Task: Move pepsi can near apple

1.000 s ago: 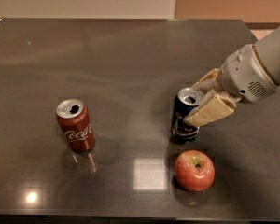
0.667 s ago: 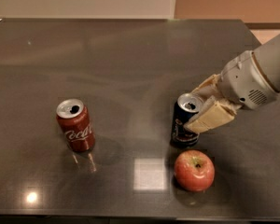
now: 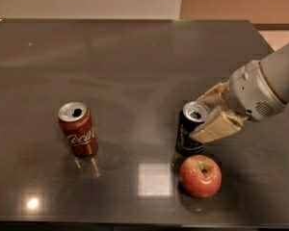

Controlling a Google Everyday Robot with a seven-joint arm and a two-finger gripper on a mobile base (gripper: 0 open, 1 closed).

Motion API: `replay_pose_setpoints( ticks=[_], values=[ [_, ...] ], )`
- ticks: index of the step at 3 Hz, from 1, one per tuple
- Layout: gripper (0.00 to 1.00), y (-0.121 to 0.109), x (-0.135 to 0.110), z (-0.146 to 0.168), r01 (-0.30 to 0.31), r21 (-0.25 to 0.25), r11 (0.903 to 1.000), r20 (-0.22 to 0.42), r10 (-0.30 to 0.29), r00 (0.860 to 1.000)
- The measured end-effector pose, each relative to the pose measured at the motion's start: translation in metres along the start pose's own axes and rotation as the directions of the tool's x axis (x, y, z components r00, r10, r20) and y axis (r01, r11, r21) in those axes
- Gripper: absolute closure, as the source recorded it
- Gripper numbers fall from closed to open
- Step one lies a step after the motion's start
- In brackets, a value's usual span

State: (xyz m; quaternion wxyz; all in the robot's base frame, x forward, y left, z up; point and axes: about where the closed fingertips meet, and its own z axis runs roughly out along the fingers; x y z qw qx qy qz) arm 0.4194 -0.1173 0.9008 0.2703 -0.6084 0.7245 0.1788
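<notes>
The fingers (image 3: 216, 126) are opening around the pepsi can (image 3: 185, 134), one tan pad lying across the near side of its rim and the other reaching round the far side, so I read the gripper (image 3: 198, 118) as releasing the can at its top. The gripper comes in from the right, low over the right-hand half of the bench (image 3: 135, 57), with the grey arm (image 3: 269, 83) running up and off the right edge of my view.

The pepsi can is upright, its opened silver top facing up, and its base looks down at the bench surface, though I can't tell whether it rests there or sits a hair above. The apple (image 3: 200, 175) is just beside it, nearer to me and a little to the right; I see a thin gap between the two, and the stem dimple points up.

Well apart on the left stands a red Coca-Cola can (image 3: 78, 129), upright, also opened, with its reflection on the glossy dark bench below it
</notes>
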Motion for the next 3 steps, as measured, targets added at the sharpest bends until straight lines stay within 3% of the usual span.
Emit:
replay_pose_setpoints(
  ticks=[1, 2, 3],
  values=[
    [0.13, 0.0009, -0.0017, -0.0004, 0.003, 0.0, 1.0, -0.002, -0.003, 1.0],
    [0.0, 0.0018, -0.0031, -0.0005, 0.006, 0.001, 1.0, -0.003, -0.006, 1.0],
    [0.0, 0.0019, -0.0032, -0.0005, 0.006, 0.001, 1.0, -0.003, -0.006, 1.0]
  ],
)
